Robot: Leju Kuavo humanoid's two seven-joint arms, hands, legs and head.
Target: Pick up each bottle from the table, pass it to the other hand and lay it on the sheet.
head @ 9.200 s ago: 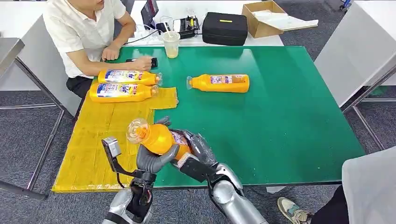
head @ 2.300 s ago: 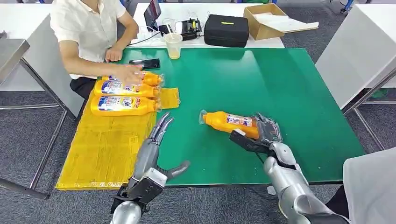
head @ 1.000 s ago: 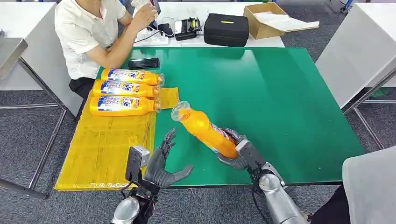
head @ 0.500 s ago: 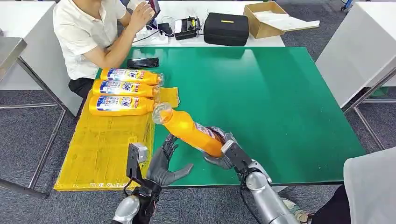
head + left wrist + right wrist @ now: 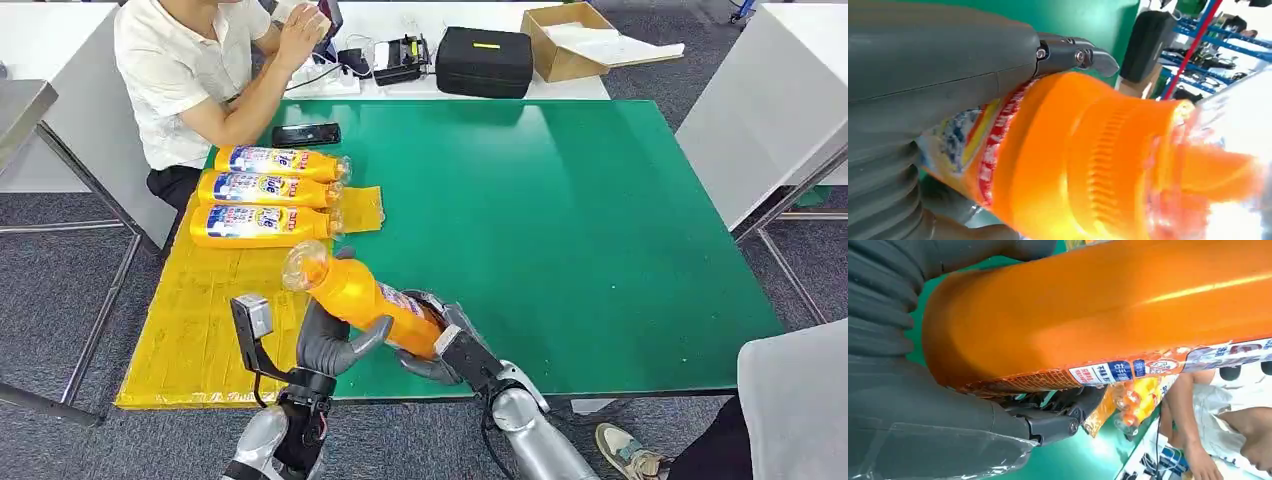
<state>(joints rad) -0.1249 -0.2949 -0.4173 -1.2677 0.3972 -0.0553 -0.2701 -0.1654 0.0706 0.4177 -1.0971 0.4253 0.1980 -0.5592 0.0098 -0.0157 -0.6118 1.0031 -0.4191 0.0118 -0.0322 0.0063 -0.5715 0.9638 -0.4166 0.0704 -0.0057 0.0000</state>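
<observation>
Both hands are on the orange bottle (image 5: 365,296) at once, held in the air over the near edge of the green table (image 5: 600,250), clear cap tilted up toward the left. The right hand (image 5: 440,345) grips its base end; the left hand (image 5: 330,340) wraps the body nearer the neck, ready to take it over. Three bottles (image 5: 262,192) lie side by side on the yellow sheet (image 5: 210,310) to the left, leaving room on the near side.
</observation>
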